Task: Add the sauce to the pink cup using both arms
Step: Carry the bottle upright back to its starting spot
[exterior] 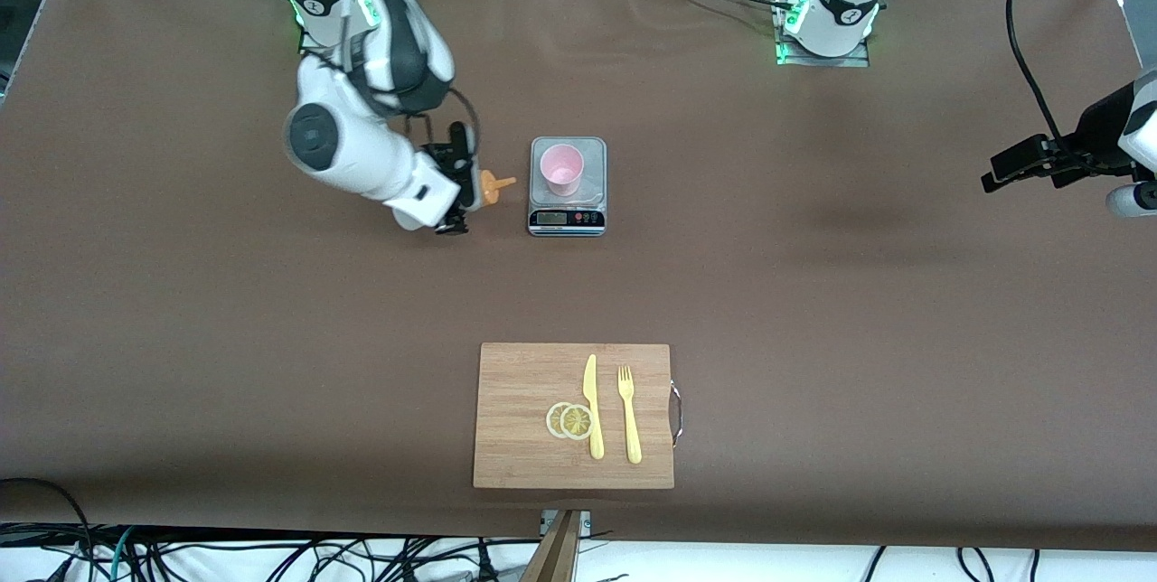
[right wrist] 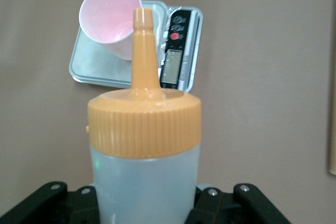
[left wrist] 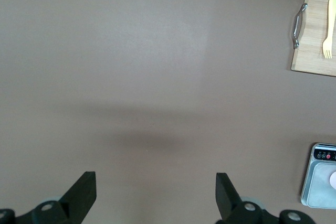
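Observation:
The pink cup [exterior: 561,169] stands upright on a small digital scale [exterior: 568,202]; it also shows in the right wrist view [right wrist: 110,17]. My right gripper [exterior: 461,184] is shut on the sauce bottle [right wrist: 144,150], around its whitish body. The bottle is tipped sideways over the table beside the scale, toward the right arm's end. Its orange cap [exterior: 493,187] and nozzle point at the cup and stop short of it. My left gripper [exterior: 1021,168] waits open and empty over bare table at the left arm's end, also seen in the left wrist view [left wrist: 156,195].
A wooden cutting board [exterior: 515,401] lies nearer the front camera than the scale. On it are a yellow knife [exterior: 592,406], a yellow fork [exterior: 629,415] and two lemon slices [exterior: 569,420]. Brown table surface lies between board and scale.

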Robot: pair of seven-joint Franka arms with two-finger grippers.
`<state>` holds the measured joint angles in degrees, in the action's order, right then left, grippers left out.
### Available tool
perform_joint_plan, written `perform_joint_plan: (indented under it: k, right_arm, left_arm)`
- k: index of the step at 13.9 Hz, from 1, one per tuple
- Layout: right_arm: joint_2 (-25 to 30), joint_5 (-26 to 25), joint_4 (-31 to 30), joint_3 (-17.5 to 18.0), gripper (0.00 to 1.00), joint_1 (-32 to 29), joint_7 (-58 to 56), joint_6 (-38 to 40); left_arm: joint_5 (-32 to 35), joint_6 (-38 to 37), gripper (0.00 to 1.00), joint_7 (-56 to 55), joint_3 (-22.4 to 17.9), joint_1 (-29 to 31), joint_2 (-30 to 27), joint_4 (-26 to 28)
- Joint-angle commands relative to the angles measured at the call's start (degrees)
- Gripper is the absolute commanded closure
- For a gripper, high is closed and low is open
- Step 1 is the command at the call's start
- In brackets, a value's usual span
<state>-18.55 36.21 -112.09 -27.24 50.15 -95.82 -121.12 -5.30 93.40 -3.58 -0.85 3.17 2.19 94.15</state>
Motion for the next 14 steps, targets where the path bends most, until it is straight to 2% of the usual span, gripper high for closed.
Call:
perform_joint_plan:
  k: [1,4,8,12,14]
  right_arm:
    - [1.59,12.35,-3.83,-3.08,1.00,-4.24,-16.44,1.83]
    - [-1.57,21.42,-3.75,-3.08,1.00,-14.17,-32.54,10.34]
    - [-7.10,29.87,-3.05,-3.08,1.00,-26.92,-47.24,24.50]
    - [-14.84,33.39,0.64,-2.73,1.00,-36.94,-52.71,37.68]
    - [-17.21,36.38,1.08,-2.55,1.00,-39.33,-53.15,40.60]
  left_arm:
    - [-1.91,-1.12,0.00,-0.11,-0.11,0.26,0.44,-1.25]
    - [-1.91,-1.12,0.00,-0.11,-0.11,0.26,0.44,-1.25]
    - [-1.82,-1.12,0.00,-0.11,-0.11,0.26,0.44,-1.25]
    - [-1.82,-1.12,0.00,-0.11,-0.03,0.26,0.44,-1.25]
    - [-1.82,-1.12,0.00,-0.11,-0.11,0.26,0.44,-1.25]
